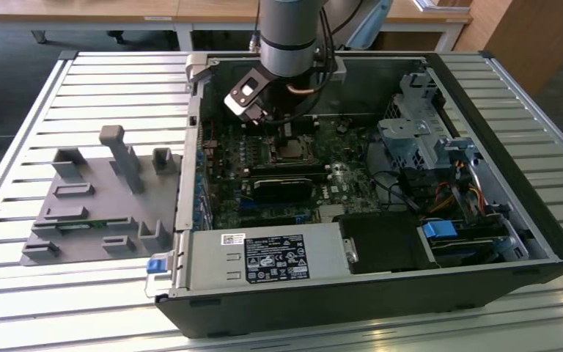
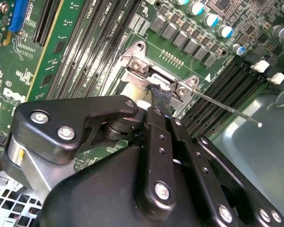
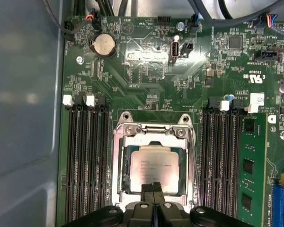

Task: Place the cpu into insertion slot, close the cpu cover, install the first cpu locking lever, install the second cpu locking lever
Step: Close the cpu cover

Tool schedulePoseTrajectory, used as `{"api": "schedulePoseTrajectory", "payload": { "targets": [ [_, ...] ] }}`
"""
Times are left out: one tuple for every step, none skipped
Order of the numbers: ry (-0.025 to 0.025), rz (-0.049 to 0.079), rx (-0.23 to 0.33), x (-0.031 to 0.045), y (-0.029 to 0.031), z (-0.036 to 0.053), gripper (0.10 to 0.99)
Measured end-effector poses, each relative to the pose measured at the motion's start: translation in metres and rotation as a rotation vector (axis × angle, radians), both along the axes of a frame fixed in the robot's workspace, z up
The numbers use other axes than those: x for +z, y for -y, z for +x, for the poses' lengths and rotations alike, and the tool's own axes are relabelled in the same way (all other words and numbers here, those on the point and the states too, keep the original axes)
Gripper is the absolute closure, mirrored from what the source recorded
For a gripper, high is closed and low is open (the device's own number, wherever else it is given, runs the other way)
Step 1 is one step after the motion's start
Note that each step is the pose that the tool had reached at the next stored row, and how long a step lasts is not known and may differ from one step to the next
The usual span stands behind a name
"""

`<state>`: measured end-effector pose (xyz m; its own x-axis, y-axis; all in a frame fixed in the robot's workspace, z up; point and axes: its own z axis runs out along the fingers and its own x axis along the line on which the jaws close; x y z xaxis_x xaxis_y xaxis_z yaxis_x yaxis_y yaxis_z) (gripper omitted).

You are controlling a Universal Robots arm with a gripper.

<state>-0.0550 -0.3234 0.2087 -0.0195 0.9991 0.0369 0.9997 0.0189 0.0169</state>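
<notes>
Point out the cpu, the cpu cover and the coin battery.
cpu (image 3: 156, 163), first wrist view, middle of its silvery top.
cpu cover (image 3: 154, 138), first wrist view, a bar of its metal frame.
coin battery (image 3: 104, 45), first wrist view, centre of its face.

cpu (image 3: 154, 163) edge hidden behind claw (image 3: 154, 187), claw body cut off

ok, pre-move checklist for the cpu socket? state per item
1. Silvery-grey square cpu seated in the dark square insertion slot: ok.
2. Silvery metal-frame cpu cover down over the chip: ok.
3. Thin metal locking lever latched: not ok; it sticks out free in the second wrist view.
4. Black gripper shut, tips at the cover's edge: ok.
</notes>
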Motion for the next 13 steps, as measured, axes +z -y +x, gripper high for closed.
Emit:
{"api": "schedulePoseTrajectory", "payload": {
  "targets": [
    [0.0, -0.001, 0.0, -0.0006, -0.0002, -0.0001, 0.98],
    [-0.0001, -0.001, 0.0, -0.0012, -0.0003, -0.0001, 0.98],
    [0.0, -0.001, 0.0, -0.0018, -0.0003, -0.0001, 0.98],
    [0.0, -0.002, 0.0, -0.0021, -0.0003, -0.0001, 0.98],
    [0.0, -0.002, 0.0, -0.0025, -0.0003, -0.0001, 0.98],
    [0.0, -0.002, 0.0, -0.0029, -0.0003, -0.0001, 0.98],
    [0.0, -0.003, 0.0, -0.0033, -0.0003, -0.0001, 0.98],
    [0.0, -0.003, 0.0, -0.0037, -0.0003, -0.0001, 0.98],
    [0.0, -0.004, 0.0, -0.0039, -0.0003, -0.0002, 0.98],
    [-0.0001, -0.006, 0.0, -0.004, -0.0003, -0.0002, 0.98],
    [0.0, -0.008, 0.0, -0.0041, -0.0003, -0.0001, 0.98],
    [-0.0001, -0.009, 0.0, -0.0042, -0.0003, -0.0002, 0.98],
    [-0.0001, -0.009, 0.0, -0.0044, -0.0003, -0.0002, 0.98]
  ]
}}
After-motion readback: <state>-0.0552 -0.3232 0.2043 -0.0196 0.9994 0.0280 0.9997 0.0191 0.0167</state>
